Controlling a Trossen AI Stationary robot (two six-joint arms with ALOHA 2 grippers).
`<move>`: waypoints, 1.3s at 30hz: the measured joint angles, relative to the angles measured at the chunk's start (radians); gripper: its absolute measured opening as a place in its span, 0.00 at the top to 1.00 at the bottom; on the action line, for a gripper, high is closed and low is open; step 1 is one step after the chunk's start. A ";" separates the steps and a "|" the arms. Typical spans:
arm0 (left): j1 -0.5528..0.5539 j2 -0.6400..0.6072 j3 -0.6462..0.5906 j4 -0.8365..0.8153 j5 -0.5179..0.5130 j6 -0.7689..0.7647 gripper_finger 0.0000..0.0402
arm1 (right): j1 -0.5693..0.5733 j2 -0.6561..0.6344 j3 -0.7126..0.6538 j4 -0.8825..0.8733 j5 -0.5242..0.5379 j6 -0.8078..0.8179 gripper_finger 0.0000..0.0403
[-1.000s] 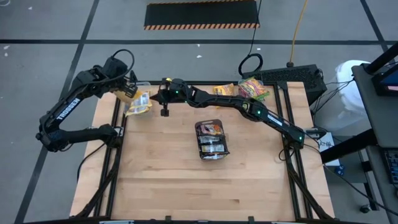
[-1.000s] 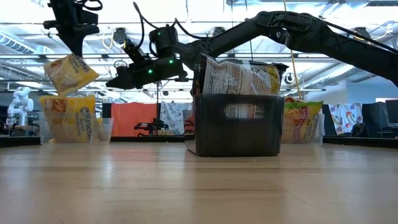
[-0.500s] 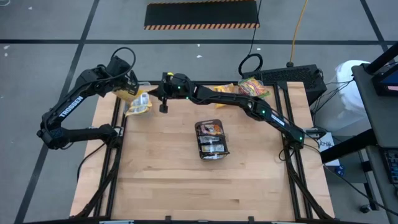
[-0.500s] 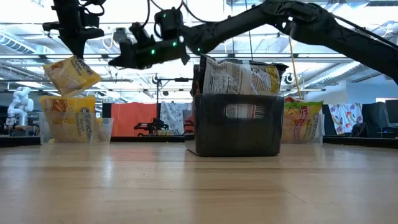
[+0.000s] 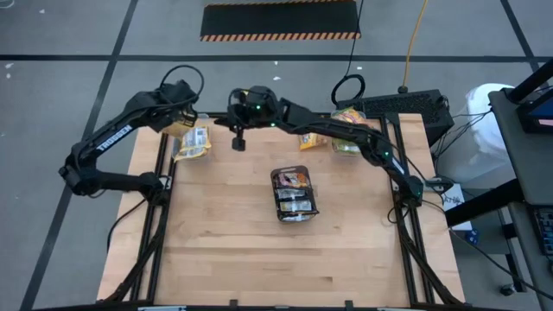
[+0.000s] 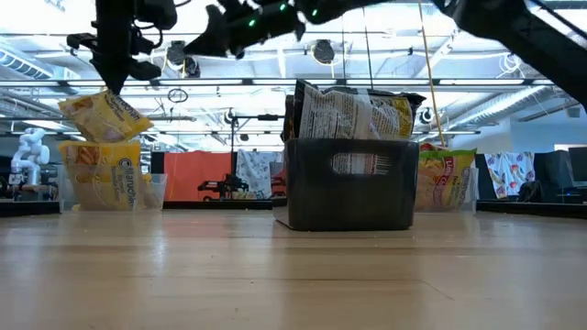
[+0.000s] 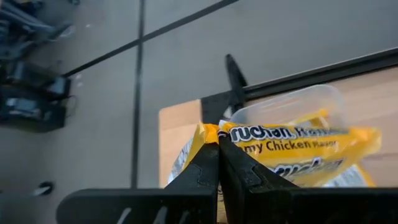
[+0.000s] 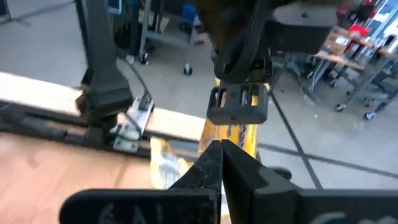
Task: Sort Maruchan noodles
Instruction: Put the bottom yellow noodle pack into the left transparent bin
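Note:
My left gripper [image 5: 183,123] [image 6: 115,84] is near the table's far left corner, shut on a yellow noodle packet [image 6: 103,115] [image 7: 292,149]. Right under it stands a clear tub [image 5: 194,145] [image 6: 105,179] that holds more yellow packets upright. My right gripper [image 5: 238,142] [image 8: 219,146] is shut and empty, high above the far edge, just right of the left one. A dark grey tray [image 5: 295,215] [image 6: 348,197] in the table's middle holds dark brown and orange packets [image 6: 353,112] standing on edge. My left gripper pinches the yellow packet between its two fingers at its top sealed edge [image 7: 210,129]. The fingers come from above, pointing down. The packet hangs tilted below them, lifted just above the packets in the tub.
A second clear tub with green-edged orange-pink packets [image 5: 348,127] [image 6: 447,179] stands at the far right. The wooden table is bare on its near half [image 5: 285,259]. Black frame rails run along the table's edges [image 5: 162,199].
My right gripper has risen well above the table and drawn a little toward the far edge, staying shut. My left gripper has kept its hold on the yellow packet over the tub, shifting only slightly to the right.

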 joint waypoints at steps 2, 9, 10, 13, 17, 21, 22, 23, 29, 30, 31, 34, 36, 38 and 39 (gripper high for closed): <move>-0.003 0.019 0.000 -0.016 -0.033 -0.026 0.99 | 0.000 -0.033 0.000 -0.058 0.000 -0.010 1.00; -0.004 0.068 0.000 -0.027 -0.085 -0.103 0.99 | 0.000 -0.125 0.001 -0.225 0.000 -0.022 1.00; -0.004 0.072 0.000 -0.026 -0.084 -0.110 0.99 | 0.000 -0.134 0.001 -0.245 0.000 -0.022 1.00; -0.004 0.088 0.000 -0.026 -0.082 -0.138 0.99 | 0.000 -0.159 0.001 -0.293 0.001 -0.035 1.00; -0.003 0.118 0.000 -0.023 -0.079 -0.144 0.99 | 0.000 -0.192 0.001 -0.355 0.000 -0.075 1.00; 0.001 0.174 0.000 0.001 -0.066 -0.110 0.99 | 0.000 -0.221 0.001 -0.410 0.000 -0.078 1.00; 0.004 0.190 0.000 0.003 -0.066 -0.108 0.99 | 0.000 -0.230 0.001 -0.429 0.001 -0.078 1.00; 0.006 0.207 0.000 0.004 -0.067 -0.106 0.99 | 0.000 -0.237 0.001 -0.446 0.000 -0.077 1.00; 0.029 0.306 0.001 0.004 -0.075 -0.044 0.99 | 0.002 -0.258 0.001 -0.529 0.001 -0.077 1.00; 0.035 0.316 0.001 0.005 -0.077 -0.036 0.99 | 0.002 -0.259 0.001 -0.542 0.001 -0.077 1.00; 0.041 0.321 0.001 0.005 -0.081 -0.035 0.99 | 0.003 -0.260 0.001 -0.551 0.001 -0.077 1.00; 0.058 0.320 0.001 0.009 -0.094 -0.037 0.99 | 0.003 -0.260 0.001 -0.577 0.000 -0.077 1.00; 0.064 0.319 0.001 0.027 -0.098 -0.030 0.99 | 0.003 -0.260 0.001 -0.598 0.000 -0.076 1.00; 0.066 0.315 0.001 0.046 -0.104 -0.012 0.99 | 0.003 -0.260 0.001 -0.608 0.001 -0.076 1.00; 0.069 0.314 0.001 0.059 -0.105 0.000 0.99 | 0.003 -0.260 0.001 -0.610 0.001 -0.075 1.00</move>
